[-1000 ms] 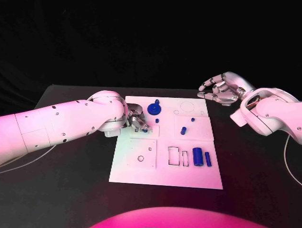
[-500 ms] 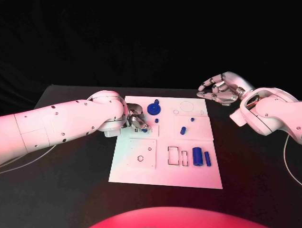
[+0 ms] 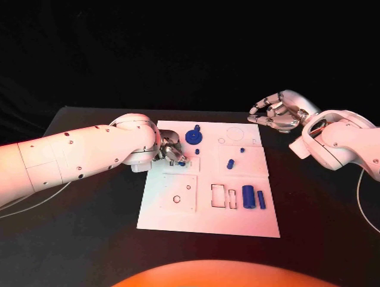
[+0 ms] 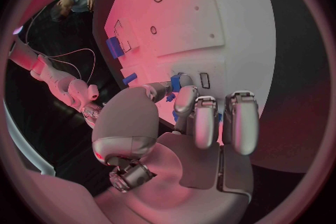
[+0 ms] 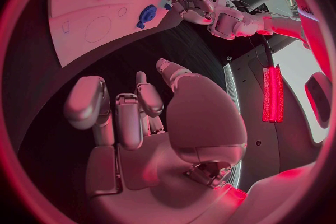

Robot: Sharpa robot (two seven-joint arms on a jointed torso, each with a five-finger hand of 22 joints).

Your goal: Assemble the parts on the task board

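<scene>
The white task board [image 3: 209, 212] lies in the middle of the table. My left hand [image 3: 172, 152] rests over its left upper part and pinches a small blue part [image 4: 176, 82] between thumb and finger, low against the board [image 4: 203, 17]. A round blue part [image 3: 195, 139] stands just beyond that hand. Near the board's middle sit a small peg [image 3: 197, 152] and a short blue piece [image 3: 230, 163]. Two blue cylinders [image 3: 249, 197] lie at its right side. My right hand [image 3: 276, 113] hovers off the board's far right corner, fingers apart and loosely curled, holding nothing.
Outlined slots [image 3: 218, 197] and round holes [image 3: 177, 199] mark the board's near half. Black table [image 3: 86, 239] surrounds the board on all sides. From the right wrist, the round blue part [image 5: 147, 13] and my left hand [image 5: 190, 2] appear across the board [image 5: 84, 5].
</scene>
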